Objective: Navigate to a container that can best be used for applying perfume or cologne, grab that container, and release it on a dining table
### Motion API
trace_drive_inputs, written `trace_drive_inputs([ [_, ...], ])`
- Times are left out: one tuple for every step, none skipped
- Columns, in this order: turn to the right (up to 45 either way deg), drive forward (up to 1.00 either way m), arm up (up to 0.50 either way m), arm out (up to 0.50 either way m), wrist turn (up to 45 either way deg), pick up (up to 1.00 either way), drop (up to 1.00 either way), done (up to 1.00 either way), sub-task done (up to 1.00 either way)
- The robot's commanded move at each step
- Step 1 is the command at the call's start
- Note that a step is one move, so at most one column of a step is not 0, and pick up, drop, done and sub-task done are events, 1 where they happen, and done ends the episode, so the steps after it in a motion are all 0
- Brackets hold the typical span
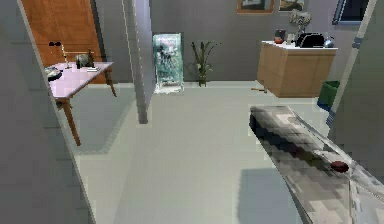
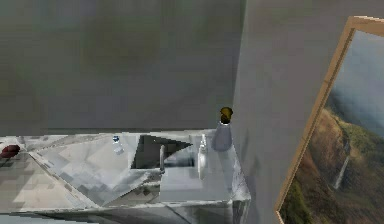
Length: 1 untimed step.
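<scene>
Container (image 2: 226, 119), small, dark-topped, on counter (image 2: 70, 178) corner beside wall (image 2: 275, 80); relation to pincer and pincer's state untellable.

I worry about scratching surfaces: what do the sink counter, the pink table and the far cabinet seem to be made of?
Sink counter: probably polished stone or marble, judging by grey-white mottling and sheen. Pink table: a painted or laminate top, flat even colour; its brown legs look wooden. Far cabinet: apparently wood, matte tan front, paler top.
</scene>
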Motion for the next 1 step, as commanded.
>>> trace_drive_inputs([
  [0.0,0.0,0.5,0.0,0.0,0.0,0.0,0.0,0.0],
])
